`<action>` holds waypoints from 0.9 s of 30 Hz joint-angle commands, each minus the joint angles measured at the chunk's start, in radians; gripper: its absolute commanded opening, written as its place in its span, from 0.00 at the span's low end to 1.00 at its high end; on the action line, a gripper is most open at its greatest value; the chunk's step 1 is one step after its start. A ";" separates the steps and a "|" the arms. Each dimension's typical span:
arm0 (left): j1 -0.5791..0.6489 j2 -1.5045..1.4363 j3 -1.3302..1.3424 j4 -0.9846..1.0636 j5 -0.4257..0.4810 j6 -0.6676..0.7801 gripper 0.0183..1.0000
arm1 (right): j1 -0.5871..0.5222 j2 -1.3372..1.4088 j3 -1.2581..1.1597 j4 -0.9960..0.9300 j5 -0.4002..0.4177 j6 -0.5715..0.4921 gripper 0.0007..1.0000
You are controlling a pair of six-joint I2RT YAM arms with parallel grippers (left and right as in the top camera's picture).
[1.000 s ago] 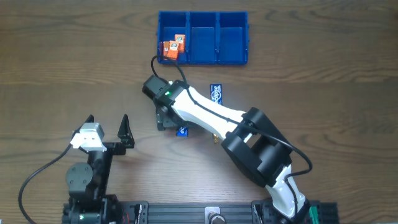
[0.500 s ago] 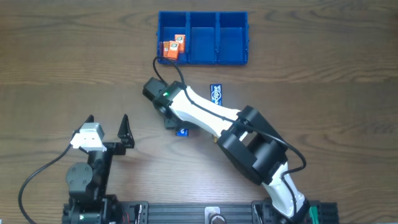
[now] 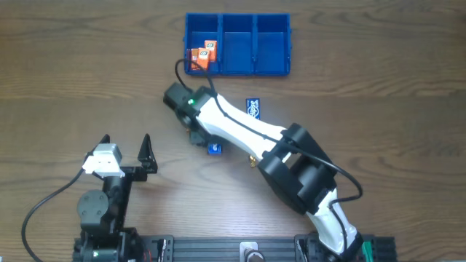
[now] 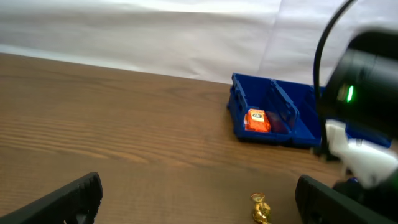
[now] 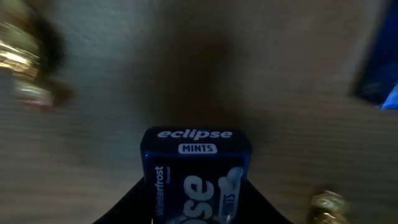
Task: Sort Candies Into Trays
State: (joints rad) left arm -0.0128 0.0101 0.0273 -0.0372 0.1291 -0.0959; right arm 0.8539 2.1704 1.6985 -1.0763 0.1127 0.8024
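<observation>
A blue three-compartment tray (image 3: 237, 71) stands at the back of the table, with orange candies (image 3: 202, 57) in its left compartment. My right gripper (image 3: 206, 143) has reached across to the table's middle and is shut on a blue mint tin (image 5: 196, 177), which pokes out below the wrist as a blue tin (image 3: 215, 149). A second blue mint pack (image 3: 253, 109) lies flat on the wood near the tray. My left gripper (image 3: 125, 149) stands open near the left front with nothing between its fingers. From its wrist view the tray (image 4: 239, 109) and one orange candy (image 4: 257, 120) sit beyond it.
Gold-wrapped candies lie loose on the wood beside the right arm and under the right wrist. The tray's middle and right compartments look bare.
The right arm's wrist has shifted up and left, toward the tray, carrying the blue tin slightly with it. The left arm has stayed still.
</observation>
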 commanded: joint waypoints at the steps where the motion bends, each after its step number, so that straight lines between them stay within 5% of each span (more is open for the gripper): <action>1: 0.006 -0.006 -0.022 -0.029 0.018 0.014 1.00 | -0.063 -0.048 0.326 -0.198 0.136 -0.126 0.17; 5: 0.006 -0.006 -0.022 -0.029 0.018 0.014 1.00 | -0.150 -0.048 0.529 -0.239 0.187 -0.240 0.18; 12: 0.006 -0.006 -0.022 -0.029 0.018 0.014 1.00 | -0.307 -0.016 0.554 -0.018 0.186 -0.366 0.18; 20: 0.006 -0.006 -0.022 -0.029 0.018 0.014 1.00 | -0.350 0.124 0.546 0.238 0.201 -0.415 0.20; 27: 0.006 -0.006 -0.022 -0.029 0.018 0.014 1.00 | -0.366 0.212 0.546 0.272 0.200 -0.383 0.20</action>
State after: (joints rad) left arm -0.0128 0.0101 0.0273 -0.0372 0.1291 -0.0959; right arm 0.5068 2.3638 2.2429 -0.8150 0.2916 0.4095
